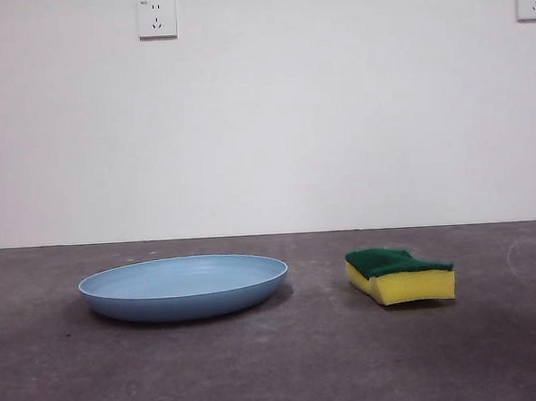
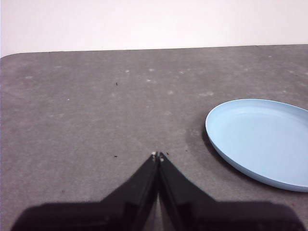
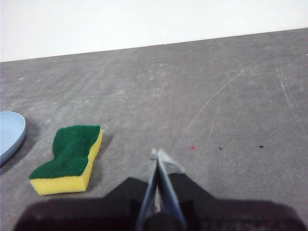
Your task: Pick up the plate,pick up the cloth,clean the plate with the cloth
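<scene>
Behind the desk (image 1: 277, 371) I see a plain white wall (image 1: 264, 120) with two sockets — one (image 1: 157, 18) up high toward the left of the front view, another (image 1: 531, 1) at its right edge. On my feed the desk is dark grey and scuffed. I have the plate (image 1: 183, 287) sitting flat on it, light blue, shallow and wide, with nothing in it. Beside it, apart by a clear gap, lies the cloth (image 1: 400, 275) — really a yellow sponge block with its green scouring layer facing up.

My left end effector (image 2: 158, 156) hangs over bare desk with its jaws pressed together, gripping nothing; the plate lies off to one side of it, near but not touching. My right end effector (image 3: 158, 154) is likewise closed tight and empty, above bare desk, with the cloth lying near it on the side toward the plate.
</scene>
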